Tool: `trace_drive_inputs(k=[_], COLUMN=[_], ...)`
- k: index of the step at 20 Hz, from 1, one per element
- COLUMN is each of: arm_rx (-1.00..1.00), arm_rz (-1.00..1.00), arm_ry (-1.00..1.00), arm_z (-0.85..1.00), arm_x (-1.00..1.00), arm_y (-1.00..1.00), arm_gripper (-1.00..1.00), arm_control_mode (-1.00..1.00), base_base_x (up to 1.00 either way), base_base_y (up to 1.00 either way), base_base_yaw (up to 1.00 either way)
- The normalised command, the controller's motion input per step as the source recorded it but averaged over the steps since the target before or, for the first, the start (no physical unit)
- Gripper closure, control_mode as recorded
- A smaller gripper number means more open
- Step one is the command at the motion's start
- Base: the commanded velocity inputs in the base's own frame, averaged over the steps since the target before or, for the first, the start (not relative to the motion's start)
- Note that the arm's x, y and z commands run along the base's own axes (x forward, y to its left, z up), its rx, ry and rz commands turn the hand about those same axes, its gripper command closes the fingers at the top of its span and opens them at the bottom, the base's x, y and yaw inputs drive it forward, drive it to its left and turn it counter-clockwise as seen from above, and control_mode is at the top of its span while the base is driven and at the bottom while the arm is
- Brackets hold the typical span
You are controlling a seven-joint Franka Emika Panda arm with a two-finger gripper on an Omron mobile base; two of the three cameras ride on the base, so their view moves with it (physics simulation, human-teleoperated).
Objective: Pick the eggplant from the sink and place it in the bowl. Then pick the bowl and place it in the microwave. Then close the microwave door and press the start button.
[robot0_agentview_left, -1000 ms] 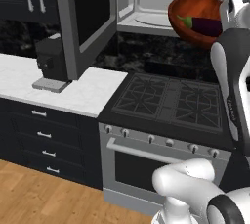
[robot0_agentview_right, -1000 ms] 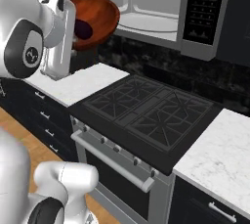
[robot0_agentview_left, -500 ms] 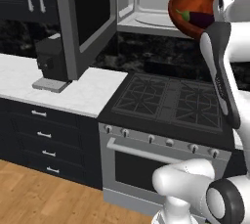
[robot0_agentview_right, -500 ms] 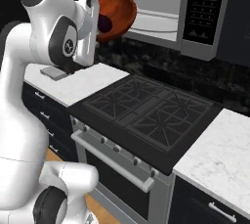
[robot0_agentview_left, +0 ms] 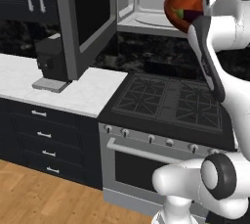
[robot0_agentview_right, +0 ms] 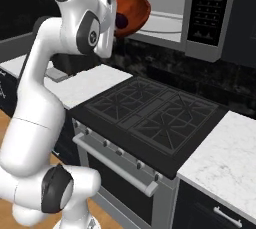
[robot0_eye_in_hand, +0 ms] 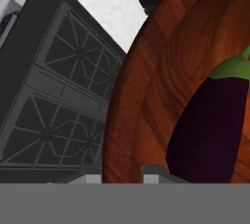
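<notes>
Bowl (robot0_agentview_left: 183, 10) with eggplant (robot0_eye_in_hand: 210, 125) inside: hard, light, tippy. Pinched at the rim by gripper (robot0_eye_in_hand: 121, 173); best kept level.

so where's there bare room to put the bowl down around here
Free: the microwave floor past its open door, and the white counter between the black appliance and the stove. The bowl itself holds the eggplant.

Even, flat rendered light, dim dark cabinetry, bright white counters, soft low-resolution blur, no glare
</notes>
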Motion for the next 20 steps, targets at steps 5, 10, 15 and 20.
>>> trace_drive_inputs(k=[5, 10, 15, 20], arm_rx=[0.0, 0.0, 0.0, 0.0], arm_rz=[0.0, 0.0, 0.0, 0.0], arm_ry=[0.04, 0.07, 0.03, 0.04], arm_z=[0.01, 0.0, 0.0, 0.0], arm_x=[0.77, 0.79, 0.65, 0.64], arm_y=[-0.2, -0.15, -0.16, -0.16], arm_gripper=[1.0, 1.0, 1.0, 1.0], arm_control_mode=[-1.0, -1.0, -1.0, -1.0], base_base_x=[0.0, 0.0, 0.0, 0.0], base_base_y=[0.0, 0.0, 0.0, 0.0], base_base_yaw=[0.0, 0.0, 0.0, 0.0])
